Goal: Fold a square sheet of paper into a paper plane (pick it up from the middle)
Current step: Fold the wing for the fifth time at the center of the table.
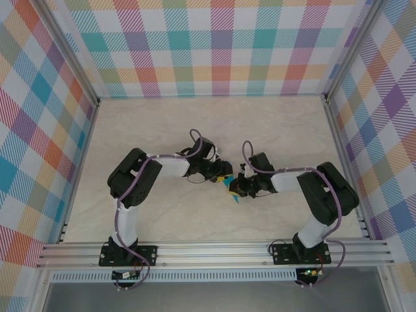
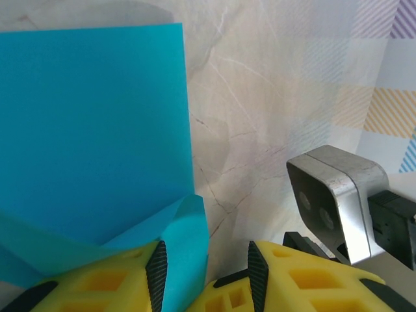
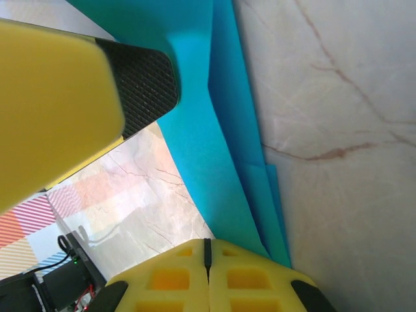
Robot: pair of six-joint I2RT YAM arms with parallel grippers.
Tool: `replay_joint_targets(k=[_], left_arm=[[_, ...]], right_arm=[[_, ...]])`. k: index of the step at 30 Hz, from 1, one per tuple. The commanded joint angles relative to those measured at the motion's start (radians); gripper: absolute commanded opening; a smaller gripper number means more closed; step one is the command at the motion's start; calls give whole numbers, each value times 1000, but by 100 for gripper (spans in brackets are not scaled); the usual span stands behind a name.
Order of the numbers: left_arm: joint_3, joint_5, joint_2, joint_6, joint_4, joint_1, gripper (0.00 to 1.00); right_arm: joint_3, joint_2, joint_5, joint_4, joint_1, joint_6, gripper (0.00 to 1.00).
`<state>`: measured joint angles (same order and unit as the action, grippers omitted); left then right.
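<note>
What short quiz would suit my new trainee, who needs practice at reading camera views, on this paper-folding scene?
1. True or false: the right tool has its jaws standing wide apart.
2. Where is the teal-blue sheet of thin paper? A: between the two tools, near the middle of the table. B: against the checked back wall. C: on the metal rail by the arm bases.
3. Fill in: the left tool has ridged pads coloured ____.
Key: 1 false; 2 A; 3 black.

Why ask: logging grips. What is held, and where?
Cannot tell: paper flap inside the open left end effector; right end effector shut at its edge.
</note>
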<state>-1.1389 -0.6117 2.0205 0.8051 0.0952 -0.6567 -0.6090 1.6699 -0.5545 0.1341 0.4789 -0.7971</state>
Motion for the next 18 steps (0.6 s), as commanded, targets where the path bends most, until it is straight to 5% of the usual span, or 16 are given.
replay_joint_targets(k=[1, 18], left_arm=[[-30, 24, 30, -63, -110, 5, 41], [-25, 13, 47, -54, -91, 11, 41]], right_arm=[[57, 7, 12, -16, -26, -26, 6], [-7, -8, -97, 10, -44, -20, 11]])
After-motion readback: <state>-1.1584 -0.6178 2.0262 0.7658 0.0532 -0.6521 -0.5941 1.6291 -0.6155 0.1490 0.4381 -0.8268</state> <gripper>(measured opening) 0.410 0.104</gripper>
